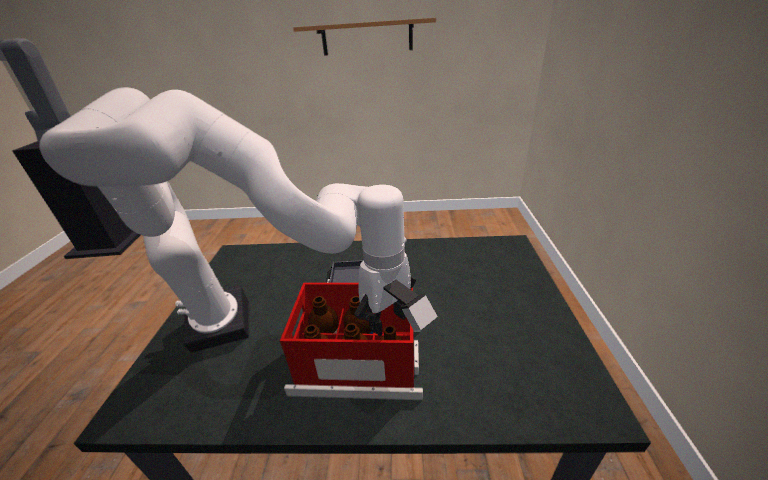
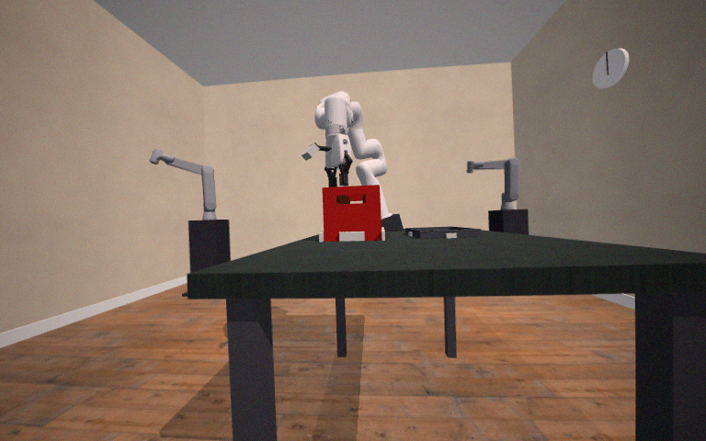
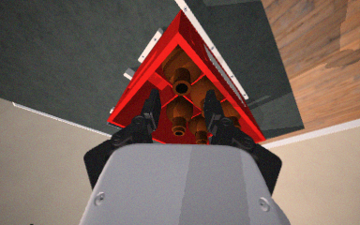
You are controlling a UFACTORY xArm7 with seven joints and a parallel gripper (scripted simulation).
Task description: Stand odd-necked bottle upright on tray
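A red crate [image 1: 297, 362] [image 2: 351, 218] [image 3: 136, 100] stands on the dark table and holds several brown bottles, all upright. In the top view I see one bottle at the back left [image 1: 320, 310] and front-row bottles [image 1: 310, 331] [image 1: 351, 331] [image 1: 389, 332]. My gripper [image 1: 369, 315] [image 2: 337, 179] [image 3: 182, 97] is open and points straight down at the crate's rim. Its fingers stand on either side of the neck of the front-right bottle, apart from it. The dark tray [image 1: 341, 270] [image 2: 442, 232] lies behind the crate, mostly hidden by my arm.
White stop bars [image 1: 353, 391] lie against the crate's front and right side. My arm's base [image 1: 212, 316] stands on the table to the left of the crate. Two small arms on pedestals [image 2: 208, 218] [image 2: 507, 208] stand off the table.
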